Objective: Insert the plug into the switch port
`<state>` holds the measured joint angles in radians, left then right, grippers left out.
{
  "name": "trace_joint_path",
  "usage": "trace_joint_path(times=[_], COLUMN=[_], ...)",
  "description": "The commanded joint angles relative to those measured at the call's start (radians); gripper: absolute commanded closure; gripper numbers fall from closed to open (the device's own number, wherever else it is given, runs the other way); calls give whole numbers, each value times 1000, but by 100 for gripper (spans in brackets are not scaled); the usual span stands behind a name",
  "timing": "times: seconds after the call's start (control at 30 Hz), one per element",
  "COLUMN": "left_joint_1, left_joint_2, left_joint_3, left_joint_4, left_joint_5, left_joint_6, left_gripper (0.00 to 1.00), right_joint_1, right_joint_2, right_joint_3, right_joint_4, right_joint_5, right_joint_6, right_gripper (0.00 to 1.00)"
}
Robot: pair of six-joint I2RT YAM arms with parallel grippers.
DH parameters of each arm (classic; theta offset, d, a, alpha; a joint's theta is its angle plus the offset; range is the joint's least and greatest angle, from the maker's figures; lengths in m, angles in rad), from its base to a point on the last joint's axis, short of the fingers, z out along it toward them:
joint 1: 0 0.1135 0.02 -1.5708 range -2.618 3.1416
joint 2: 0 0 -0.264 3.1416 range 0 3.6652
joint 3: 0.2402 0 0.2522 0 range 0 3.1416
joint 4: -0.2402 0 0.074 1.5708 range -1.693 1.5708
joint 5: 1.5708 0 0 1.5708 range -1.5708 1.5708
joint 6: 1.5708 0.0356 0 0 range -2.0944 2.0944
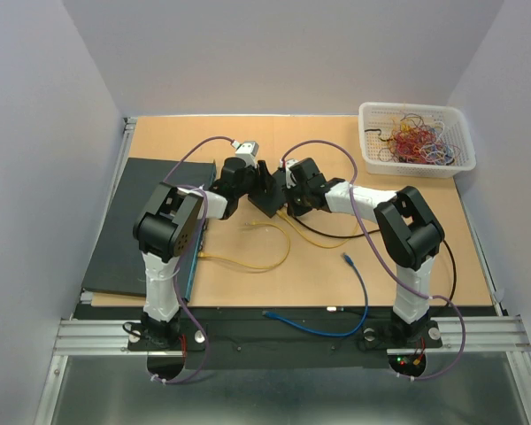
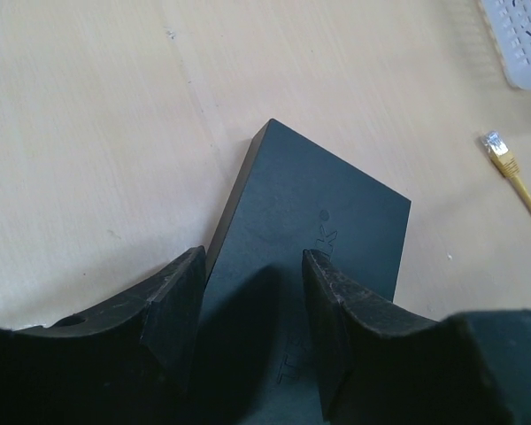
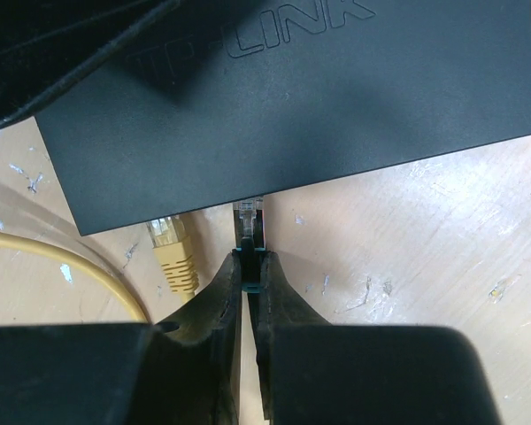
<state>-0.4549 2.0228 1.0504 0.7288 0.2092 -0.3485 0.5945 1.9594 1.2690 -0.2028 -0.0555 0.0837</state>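
right gripper (image 3: pixel 250 266) clamps the plug (image 3: pixel 249 215), tip at the port side of the switch (image 3: pixel 319 97), mid tabletop (image 1: pixel 177 142). left gripper (image 2: pixel 252 266) sits jaws apart over the switch. it should keep the plug square, push straight, switch braced.

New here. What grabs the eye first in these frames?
Both arms meet over the black switch in the middle of the scene. The right jaws pinch a plug right at its edge, and the left jaws stand open over its top. After that, the white basket at the far right corner, full of tangled coloured wires.
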Motion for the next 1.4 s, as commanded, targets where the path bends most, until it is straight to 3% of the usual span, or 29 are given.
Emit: trace_joint_path(times=[0.0,0.3,0.57,1.37], left_joint_1=[-5,-5,-5,-7], left_joint_2=[4,-1,8,33], left_joint_3=[39,36,17,-16], left_joint_4=[41,41,55,63], left_joint_5=[59,52,47,22], left_joint_6=[20,26,-6,-21], left_gripper=[43,43,44,46], right_joint_1=[-13,-39,-35,31], right_joint_2=[39,30,39,47], right_joint_3=[33,30,47,98], right_joint_4=[22,3,3,-38], right_joint_5=[45,49,-50,-35], right_joint_6=[19,19,25,-19], right_gripper=[100,99,100,99])
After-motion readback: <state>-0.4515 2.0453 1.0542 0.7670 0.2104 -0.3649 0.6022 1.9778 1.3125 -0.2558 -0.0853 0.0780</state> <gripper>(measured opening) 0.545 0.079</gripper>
